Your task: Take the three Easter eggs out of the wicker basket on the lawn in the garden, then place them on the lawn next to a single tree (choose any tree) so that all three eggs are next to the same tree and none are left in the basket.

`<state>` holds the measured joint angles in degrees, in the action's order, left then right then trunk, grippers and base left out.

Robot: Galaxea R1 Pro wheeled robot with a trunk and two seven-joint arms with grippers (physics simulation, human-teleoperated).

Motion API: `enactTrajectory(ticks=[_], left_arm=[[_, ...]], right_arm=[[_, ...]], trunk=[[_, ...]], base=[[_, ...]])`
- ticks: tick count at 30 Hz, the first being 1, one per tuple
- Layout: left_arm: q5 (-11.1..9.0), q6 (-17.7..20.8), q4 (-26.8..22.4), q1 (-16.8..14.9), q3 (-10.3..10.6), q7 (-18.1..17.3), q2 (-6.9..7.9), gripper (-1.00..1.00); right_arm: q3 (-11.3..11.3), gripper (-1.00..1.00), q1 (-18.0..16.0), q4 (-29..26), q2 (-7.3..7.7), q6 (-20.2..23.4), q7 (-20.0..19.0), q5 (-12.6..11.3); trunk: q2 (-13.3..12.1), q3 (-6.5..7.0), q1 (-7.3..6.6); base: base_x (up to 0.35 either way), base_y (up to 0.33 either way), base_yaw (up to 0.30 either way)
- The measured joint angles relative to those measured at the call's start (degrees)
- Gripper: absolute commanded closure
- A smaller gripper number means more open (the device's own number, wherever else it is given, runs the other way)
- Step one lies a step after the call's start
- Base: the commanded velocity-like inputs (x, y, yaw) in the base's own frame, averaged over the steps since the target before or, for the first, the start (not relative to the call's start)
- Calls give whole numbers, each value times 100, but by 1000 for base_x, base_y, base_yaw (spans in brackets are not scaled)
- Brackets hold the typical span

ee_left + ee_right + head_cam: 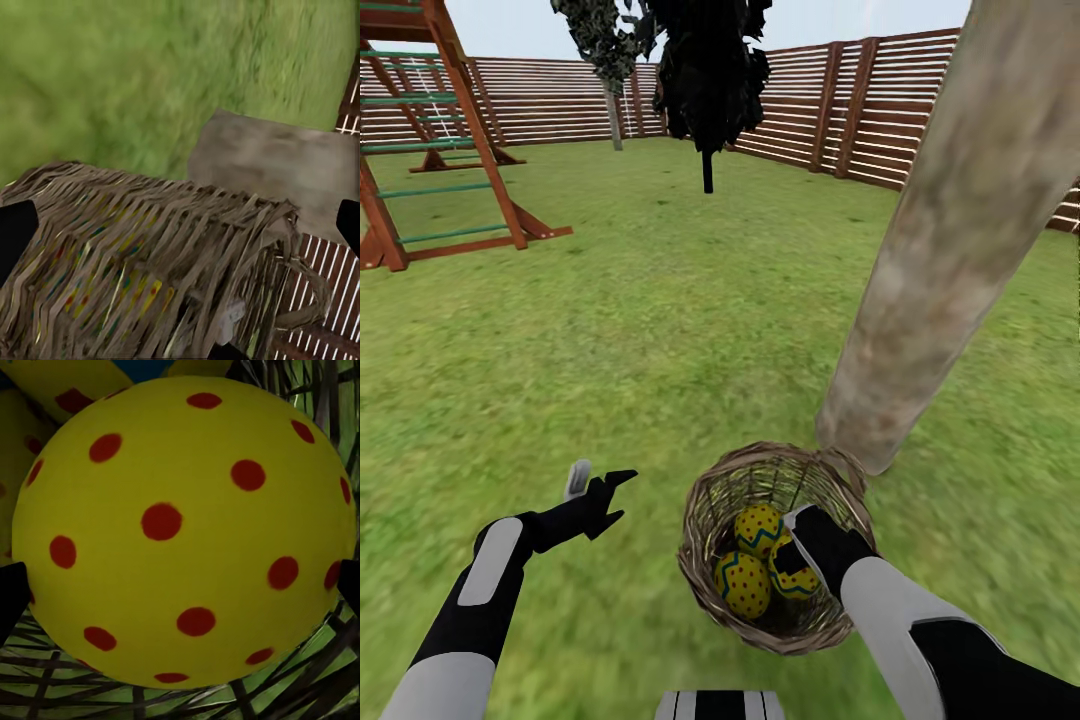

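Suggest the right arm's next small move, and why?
Probably close the right gripper on the nearest Easter egg, then lift it out. The gripper is down inside the wicker basket, all three eggs are in it, and in the right wrist view this egg sits between the dark fingertips at either edge, seemingly unclamped.

Lawn (660, 330) bears wicker basket (705, 580); tree (950, 250); play set (430, 140).

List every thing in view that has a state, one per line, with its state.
Wicker basket: upright on the lawn beside the tree trunk, holding three eggs.
Easter eggs: all three in the basket.
Right gripper: inside the basket, fingers either side of one egg; grip unclear.
Left gripper: open, empty, above the grass.
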<state>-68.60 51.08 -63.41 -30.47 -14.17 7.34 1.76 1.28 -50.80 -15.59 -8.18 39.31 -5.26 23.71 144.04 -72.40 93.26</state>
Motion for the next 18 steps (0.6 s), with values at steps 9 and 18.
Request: enactTrajectory(ticks=[9,18], left_arm=[[0,-8,9,0,0,0,-13,-100],[-1,0,9,0,38,0,-65,-100]], right_arm=[[4,100,0,-2,8,2,-2,-33],[-2,100,0,-12,18,285,-10,-55]], trunk=[[-12,200,-23],[-24,399,-46]], base=[[0,0,0],[0,0,0]])
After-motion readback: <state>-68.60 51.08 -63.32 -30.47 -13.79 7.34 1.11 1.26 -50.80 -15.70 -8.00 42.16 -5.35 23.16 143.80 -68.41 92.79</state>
